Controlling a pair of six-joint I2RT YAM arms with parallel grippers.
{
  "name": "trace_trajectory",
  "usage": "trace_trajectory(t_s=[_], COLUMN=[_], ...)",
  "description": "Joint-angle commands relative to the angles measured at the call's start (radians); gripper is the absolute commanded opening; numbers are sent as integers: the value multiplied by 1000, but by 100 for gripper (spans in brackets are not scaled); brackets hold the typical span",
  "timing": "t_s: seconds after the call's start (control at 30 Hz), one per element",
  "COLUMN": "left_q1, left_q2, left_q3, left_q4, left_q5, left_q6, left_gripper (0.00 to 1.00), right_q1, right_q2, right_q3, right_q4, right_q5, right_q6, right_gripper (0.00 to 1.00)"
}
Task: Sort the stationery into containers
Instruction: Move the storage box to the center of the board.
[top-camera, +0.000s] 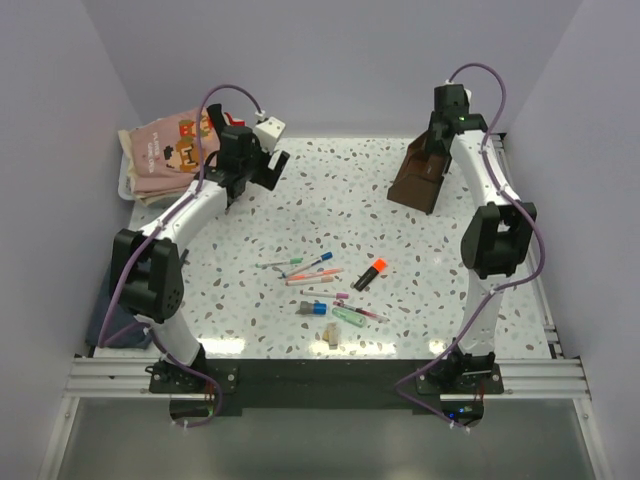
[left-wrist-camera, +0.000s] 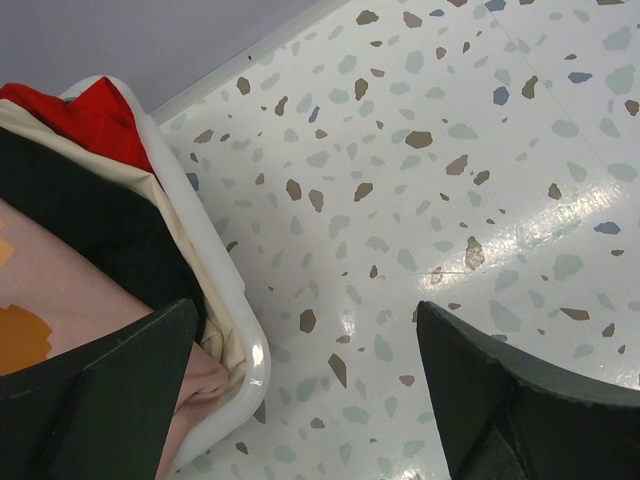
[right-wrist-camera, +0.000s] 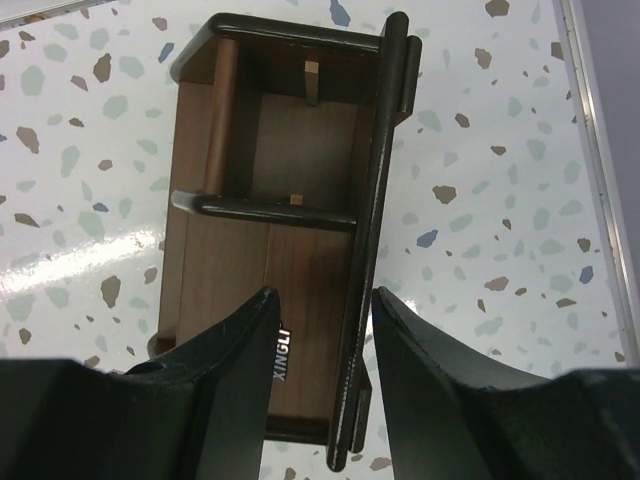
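Observation:
Several pens and markers lie loose on the speckled table near the front middle: an orange highlighter (top-camera: 371, 272), a mint green marker (top-camera: 350, 317), a blue-capped pen (top-camera: 322, 262) and a pink pen (top-camera: 300, 281). The dark brown wooden organizer (top-camera: 418, 180) stands at the back right. In the right wrist view the organizer (right-wrist-camera: 290, 200) shows open compartments. My right gripper (top-camera: 437, 150) (right-wrist-camera: 323, 300) is open and straddles its thin side wall; a gap shows on the inner side. My left gripper (top-camera: 265, 168) (left-wrist-camera: 305, 320) is wide open and empty over bare table at the back left.
A white tray (top-camera: 125, 185) (left-wrist-camera: 225, 290) of folded clothes (top-camera: 170, 150) sits at the back left, right beside my left gripper's left finger. A metal rail runs along the table's right edge (right-wrist-camera: 590, 150). Walls close in on three sides.

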Motion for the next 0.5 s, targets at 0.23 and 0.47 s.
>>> trace_trajectory(t_s=[0.23,0.47], left_q1=[-4,-4], left_q2=[-23,4], left_q3=[3,40], left_q4=[14,-9], left_q5=[8,5], left_q6=[-15,-12], left_gripper=[96,96], right_q1=[-32,-36], right_q2=[62,74], right_q3=[89,48], right_q4=[-48,-56], right_q5=[-22,-65], right_q6=[56,72], right_gripper=[44,30])
